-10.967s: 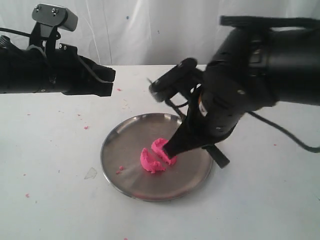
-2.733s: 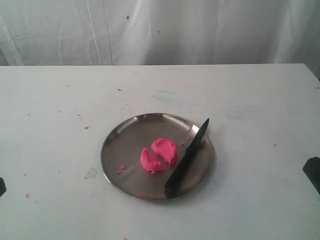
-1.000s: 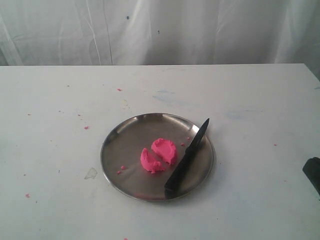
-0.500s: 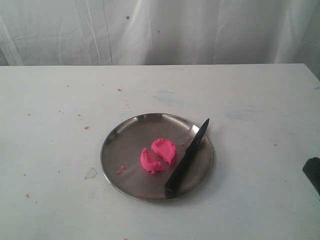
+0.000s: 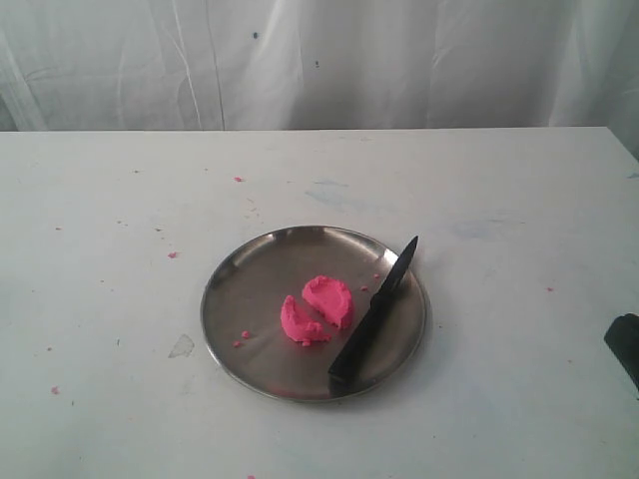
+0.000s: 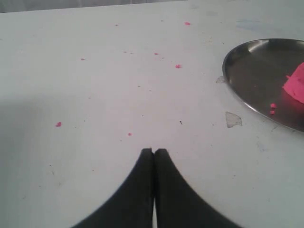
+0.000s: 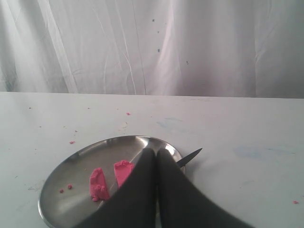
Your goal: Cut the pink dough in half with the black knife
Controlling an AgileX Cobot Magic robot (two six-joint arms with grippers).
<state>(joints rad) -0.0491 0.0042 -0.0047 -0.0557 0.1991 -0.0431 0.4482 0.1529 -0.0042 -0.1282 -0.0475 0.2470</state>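
The pink dough lies in two half-lumps with a gap between them, in the middle of the steel plate. The black knife rests on the plate's right side, tip pointing away over the rim, free of any gripper. In the right wrist view the halves show beside my right gripper, which is shut and empty, with the knife's tip just beyond it. My left gripper is shut and empty over bare table, well away from the plate. A dark bit of the right arm shows at the exterior view's right edge.
Tiny pink crumbs dot the white table and the plate. A small clear flake lies left of the plate. A white curtain hangs behind the table.
Eleven seconds ago both arms hung over the table, the right one with the knife at the dough. Now they are drawn back and the knife lies on the plate. Nothing moved in the last second.
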